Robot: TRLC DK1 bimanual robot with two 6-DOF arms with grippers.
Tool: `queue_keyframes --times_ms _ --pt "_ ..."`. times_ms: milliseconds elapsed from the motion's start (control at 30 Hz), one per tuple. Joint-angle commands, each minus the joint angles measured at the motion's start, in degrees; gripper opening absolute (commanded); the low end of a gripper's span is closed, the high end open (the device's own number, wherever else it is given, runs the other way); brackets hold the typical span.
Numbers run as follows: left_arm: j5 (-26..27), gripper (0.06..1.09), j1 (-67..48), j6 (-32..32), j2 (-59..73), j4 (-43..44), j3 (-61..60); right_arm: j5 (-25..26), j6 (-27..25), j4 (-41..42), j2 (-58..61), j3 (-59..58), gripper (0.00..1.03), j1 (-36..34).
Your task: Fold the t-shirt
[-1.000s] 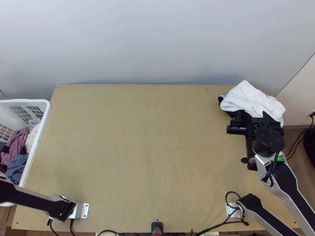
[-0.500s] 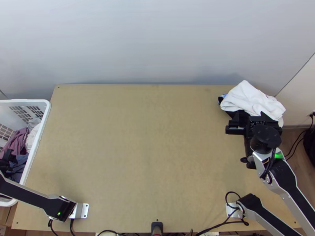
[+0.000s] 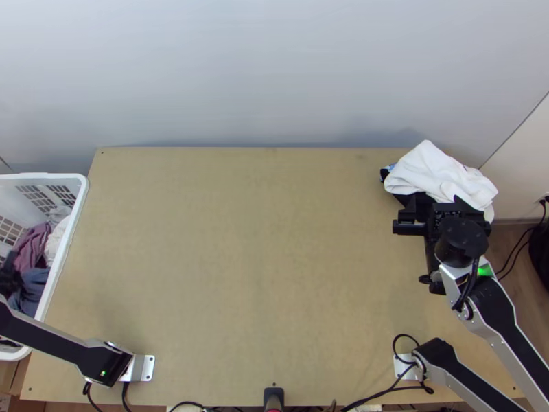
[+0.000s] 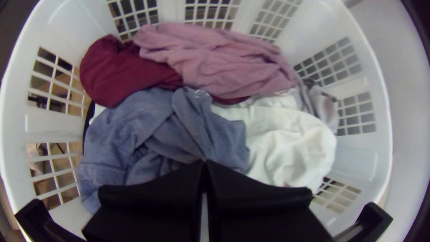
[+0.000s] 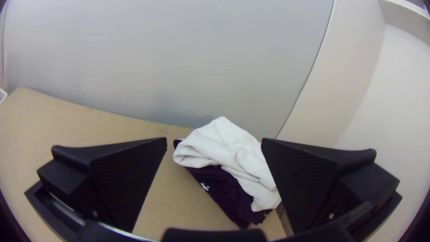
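In the top view, my left gripper (image 3: 9, 276) is inside the basket at the left. The left wrist view has the left gripper (image 4: 204, 165) with its fingertips together on a bunched blue-grey cloth (image 4: 134, 130), whose folds converge at the tips. At the table's far right corner, my right gripper (image 3: 438, 202) stands open by a bunched white cloth (image 3: 436, 172) lying over a dark one. In the right wrist view, both the white cloth (image 5: 228, 145) and the dark cloth (image 5: 221, 190) lie beyond the right gripper (image 5: 214, 140), not gripped.
The white basket (image 3: 68, 237) stands at the table's left edge. Beside the blue-grey cloth it holds pink (image 4: 219, 58), dark red (image 4: 121, 69) and white (image 4: 286, 139) clothes. The bare wooden table (image 3: 254, 254) lies between the arms, with a wall behind it.
My left gripper has moved within the basket, over toward the blue-grey cloth, and its fingers have come together there. The right gripper has stayed in place.
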Motion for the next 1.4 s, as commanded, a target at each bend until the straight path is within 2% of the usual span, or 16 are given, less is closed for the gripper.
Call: queue_keyframes --times_ms 0,133,300,467,567,667,833,1100,1367 --pt "4.3 0.10 -5.6 -0.1 -17.1 -4.2 0.0 0.1 -0.3 0.0 -0.2 0.9 0.98 -0.1" --pt "4.6 0.10 -12.0 -0.1 -30.1 -4.3 1.8 0.1 -1.1 0.0 0.3 2.9 0.98 -0.1" --pt "7.4 0.10 -23.4 1.1 -42.3 -9.1 5.7 1.3 -2.9 -0.1 0.3 4.7 0.98 -0.5" --pt "7.1 0.10 -45.0 2.4 -53.5 -13.3 5.5 3.4 -4.4 -0.1 0.2 6.0 0.98 -1.4" --pt "3.3 0.10 -62.3 0.7 -56.0 -15.8 4.5 3.4 -4.9 0.0 -0.1 6.8 0.98 -1.7" --pt "-1.5 0.10 -78.0 -1.4 -56.1 -16.0 1.0 3.4 -5.2 0.3 -0.2 7.8 0.98 -2.1" --pt "-7.7 0.10 -96.6 -2.6 -53.1 -12.9 -5.0 3.3 -5.2 0.3 -0.3 8.2 0.98 -3.6" --pt "-10.5 0.10 -115.2 -3.0 -44.8 -8.5 -8.3 3.3 -4.9 0.2 -1.1 7.9 0.98 -6.5" --pt "-10.7 0.10 -128.3 -3.9 -34.2 -4.2 -4.2 3.2 -4.3 -0.3 -2.8 5.9 0.98 -8.5"
